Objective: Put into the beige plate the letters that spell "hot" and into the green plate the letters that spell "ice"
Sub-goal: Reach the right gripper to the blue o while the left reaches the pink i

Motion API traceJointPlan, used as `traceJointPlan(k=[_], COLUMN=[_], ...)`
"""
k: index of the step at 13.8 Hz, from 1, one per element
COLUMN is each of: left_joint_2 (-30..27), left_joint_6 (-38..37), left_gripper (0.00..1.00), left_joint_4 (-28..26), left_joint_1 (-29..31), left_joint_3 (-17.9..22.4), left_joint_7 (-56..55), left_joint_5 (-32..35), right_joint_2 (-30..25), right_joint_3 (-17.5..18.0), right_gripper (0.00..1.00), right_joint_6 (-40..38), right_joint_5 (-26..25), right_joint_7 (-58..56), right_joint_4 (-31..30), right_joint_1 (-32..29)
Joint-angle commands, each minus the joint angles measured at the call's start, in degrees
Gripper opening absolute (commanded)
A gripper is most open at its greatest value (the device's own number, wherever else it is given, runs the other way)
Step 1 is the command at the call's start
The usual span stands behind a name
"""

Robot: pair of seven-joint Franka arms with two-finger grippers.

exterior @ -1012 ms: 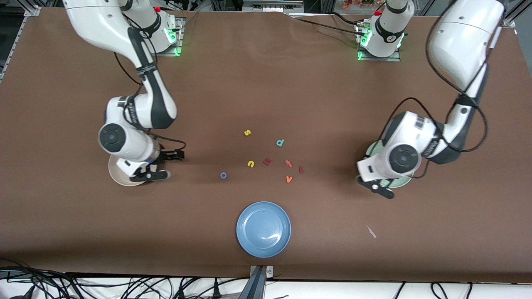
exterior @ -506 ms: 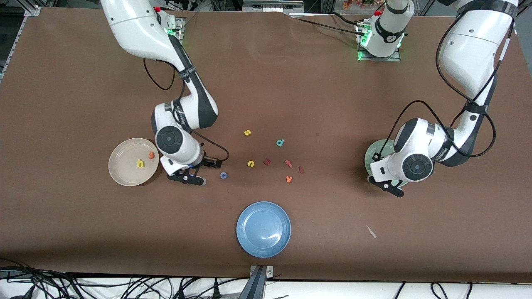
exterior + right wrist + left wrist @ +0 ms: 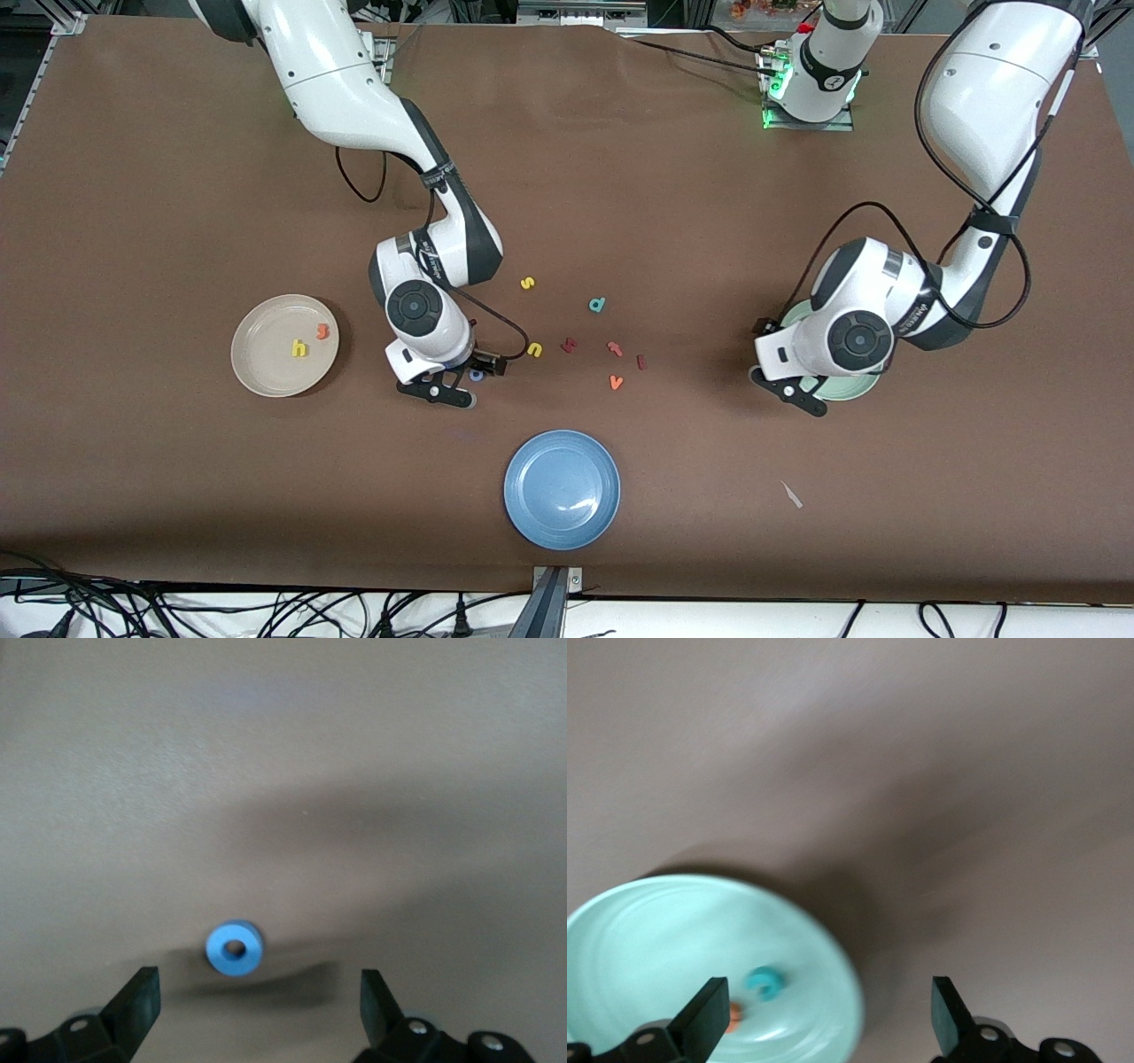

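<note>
Front view showed the yellow "h" and orange piece lying in the beige plate. The right hand hung wide open and empty over the blue "o" on the worktop. The left hand, open and empty, was over the green plate, which held the teal "c" and orange "e". The dark red "i" lay on the worktop, nearer the front camera than the teal "d".

Even overhead light, blurred wrist views

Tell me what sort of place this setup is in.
Most likely a robotics lab bench. Two arms are bolted along a brown-covered table, loose cables trail under its near edge, and only test props lie on it: small foam letters and plain plates, such as the blue plate.
</note>
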Motion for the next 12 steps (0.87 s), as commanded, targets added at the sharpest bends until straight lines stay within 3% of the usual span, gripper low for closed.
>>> traceJointPlan(k=[1,6,8,12], left_joint_2=[-0.71,4.12,7.72,13.00], left_joint_6=[-0.38,0.58,1.90,6.90], left_gripper=[1.00,1.00,1.00,1.00], left_joint_4=[1.96,8.64,13.03,17.79], left_joint_1=[-3.00,-12.32,-15.13,-19.88], left_joint_3=[-0.96,-0.61,-0.26,2.64], left_joint_7=[-8.50,-34.77,-39.98,-42.64], left_joint_5=[-2.34,-2.25,-1.99,-1.90], right_joint_2=[3.39,3.48,3.30,3.13], right_joint_3=[-0.09,0.08,0.00,0.00], right_gripper=[0.99,0.68,0.57,0.49], right_joint_6=[-0.48,-2.15,-2.77,-3.03], right_joint_5=[0.73,0.64,0.55,0.64], right_joint_7=[0.60,1.64,1.92,1.83], right_joint_4=[4.59,4.95,4.95,4.95], right_joint_1=[-0.01,0.16,0.78,0.87])
